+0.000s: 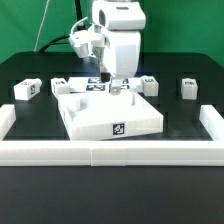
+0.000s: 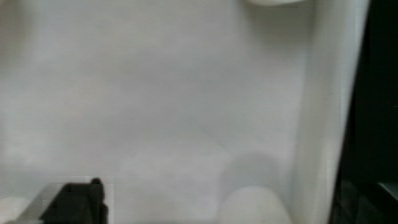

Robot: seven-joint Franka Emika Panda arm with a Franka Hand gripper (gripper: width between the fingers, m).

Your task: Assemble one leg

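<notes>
Panel (image 1: 105, 118), white, on black counter (image 1: 35, 112); jaws low over its far edge, apart. Leg (image 1: 150, 86), tagged, near them.

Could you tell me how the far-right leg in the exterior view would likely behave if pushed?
The leg looks like solid white plastic, so it is probably stiff and light. Its blocky, flat-sided shape suggests it would slide on the table rather than roll.

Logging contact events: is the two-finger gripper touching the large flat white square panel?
Cannot tell. In the exterior view the gripper sits low at the far edge of the panel, contact too small to read; the wrist view is blurred white.
</notes>
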